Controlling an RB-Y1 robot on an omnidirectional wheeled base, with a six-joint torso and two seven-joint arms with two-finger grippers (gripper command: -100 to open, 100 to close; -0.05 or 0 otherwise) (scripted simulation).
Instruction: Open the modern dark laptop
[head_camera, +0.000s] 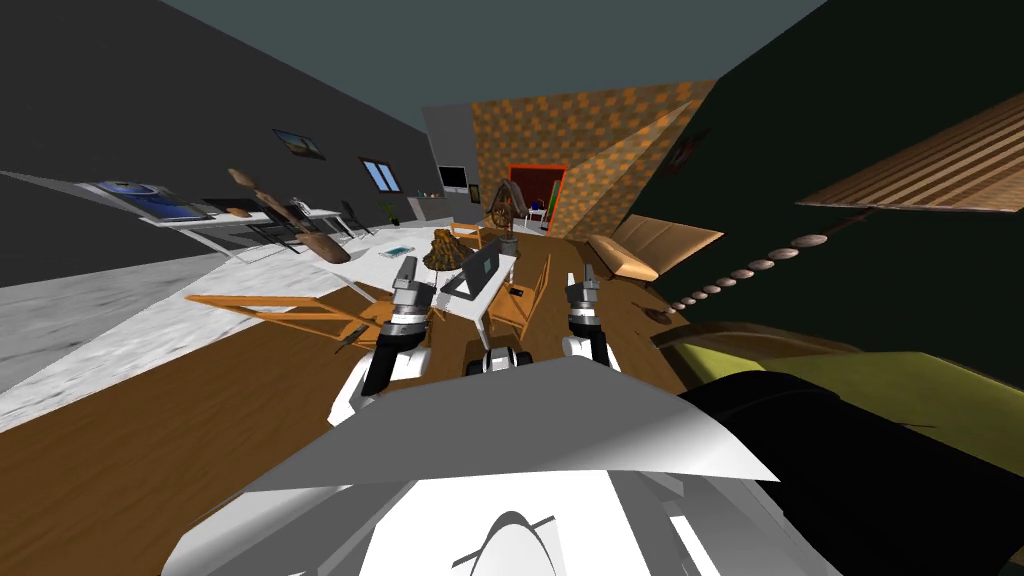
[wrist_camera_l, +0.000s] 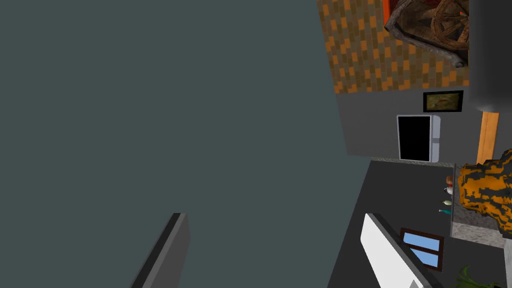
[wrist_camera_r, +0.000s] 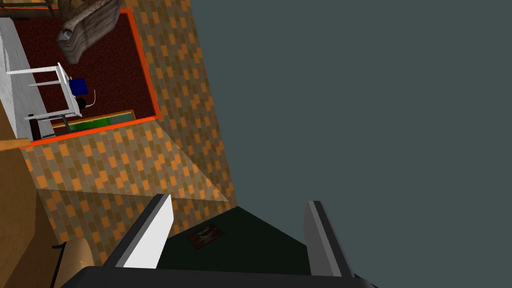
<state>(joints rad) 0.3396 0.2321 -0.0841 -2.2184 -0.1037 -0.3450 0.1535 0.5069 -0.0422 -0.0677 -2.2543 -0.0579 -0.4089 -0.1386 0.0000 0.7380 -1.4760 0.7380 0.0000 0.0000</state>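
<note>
The white worktop (head_camera: 466, 304) stands ahead of me. On it, near its front edge, sits the dark laptop (head_camera: 476, 272) with its lid raised. The left claw (head_camera: 407, 270) and right claw (head_camera: 587, 280) hover on either side of it, both spread wide and holding nothing.

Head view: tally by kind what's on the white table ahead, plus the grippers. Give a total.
laptop: 1
mottled brown-orange heap: 1
teal flat item: 1
grippers: 2 (left gripper, right gripper)
Total: 5
</note>
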